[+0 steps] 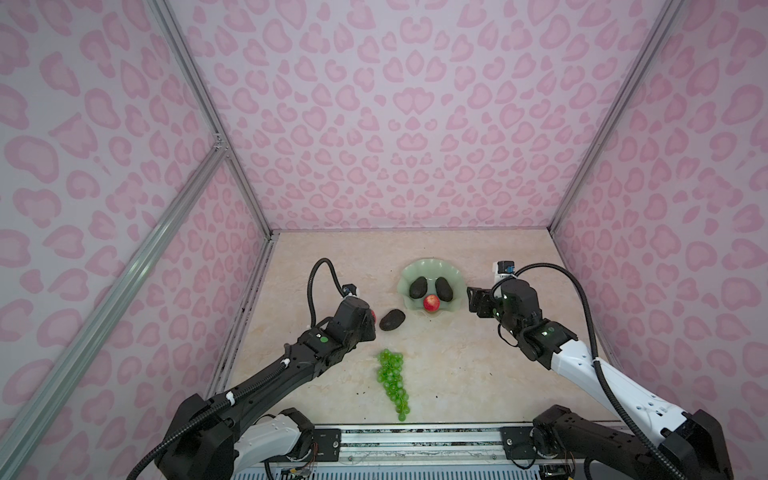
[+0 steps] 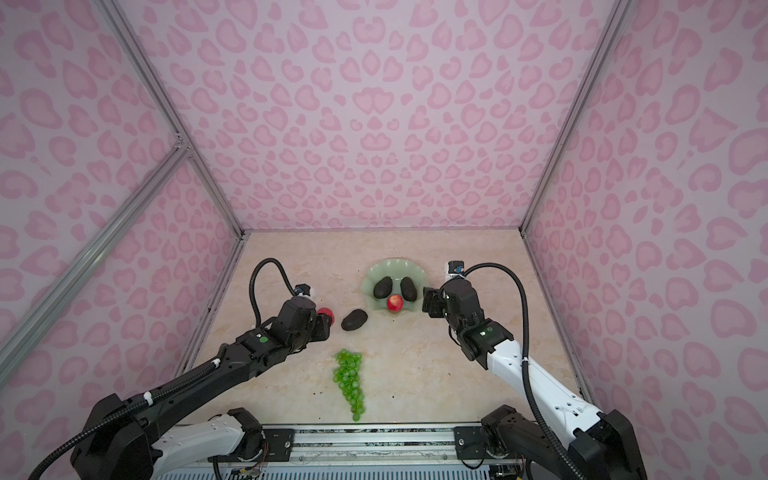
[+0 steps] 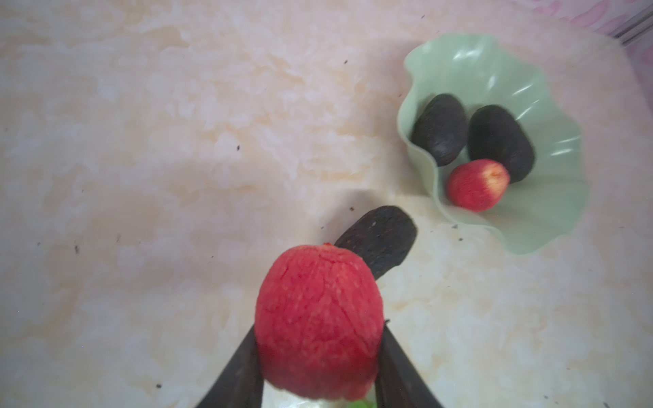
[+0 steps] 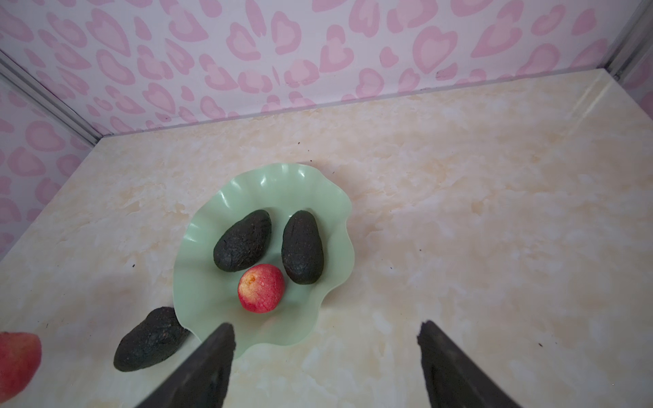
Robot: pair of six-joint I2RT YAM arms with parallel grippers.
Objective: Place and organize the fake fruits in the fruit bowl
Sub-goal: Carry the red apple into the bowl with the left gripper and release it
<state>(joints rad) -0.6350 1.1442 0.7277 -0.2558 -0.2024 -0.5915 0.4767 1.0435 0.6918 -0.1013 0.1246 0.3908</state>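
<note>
One apple [image 3: 314, 296] sits clamped in the left gripper [image 3: 319, 328]; the bowl [image 3: 551, 212] lies ahead to its right (right gripper [image 4: 327, 330] gapes empty, nearer the bowl).

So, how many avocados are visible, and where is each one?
3. Two avocados lie side by side in the fruit bowl, behind an apple; the third avocado lies on the table beside the bowl, on the left arm's side.

Lab test booth; pink-patterned walls [image 1: 415, 124], aluminium framing [image 1: 203, 104].
</note>
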